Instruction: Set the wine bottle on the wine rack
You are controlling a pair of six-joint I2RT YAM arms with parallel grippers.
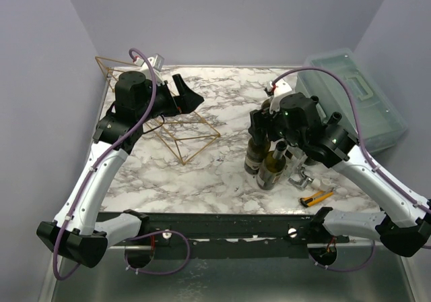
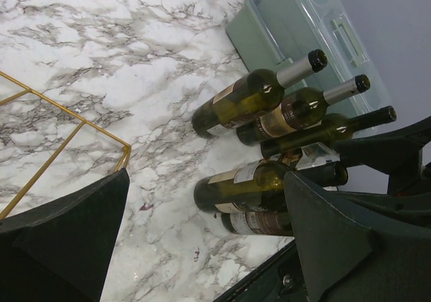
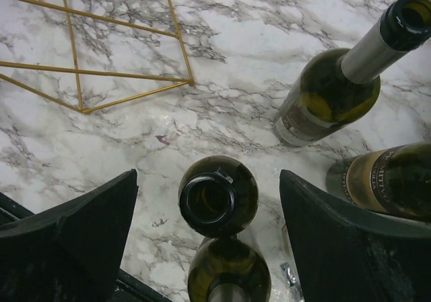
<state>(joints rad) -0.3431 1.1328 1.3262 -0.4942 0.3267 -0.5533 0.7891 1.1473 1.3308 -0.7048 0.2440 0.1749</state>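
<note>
Several dark green wine bottles (image 1: 271,172) stand upright in a cluster at the right centre of the marble table. My right gripper (image 1: 273,139) hovers over them, open. In the right wrist view an open bottle mouth (image 3: 217,197) lies between my spread fingers (image 3: 81,234), untouched; the right gripper (image 3: 207,201) is empty. The gold wire wine rack (image 1: 183,132) stands at the left centre, with no bottle on it. My left gripper (image 1: 188,93) is open and empty above the rack's far side. The left wrist view shows the rack's corner (image 2: 64,137) and the bottles (image 2: 246,103).
A translucent lidded plastic box (image 1: 355,98) lies at the back right. A yellow utility knife (image 1: 316,197) and a small metal clamp (image 1: 301,178) lie near the front right, beside the bottles. Another bottle (image 3: 229,272) stands directly against the one between my right fingers.
</note>
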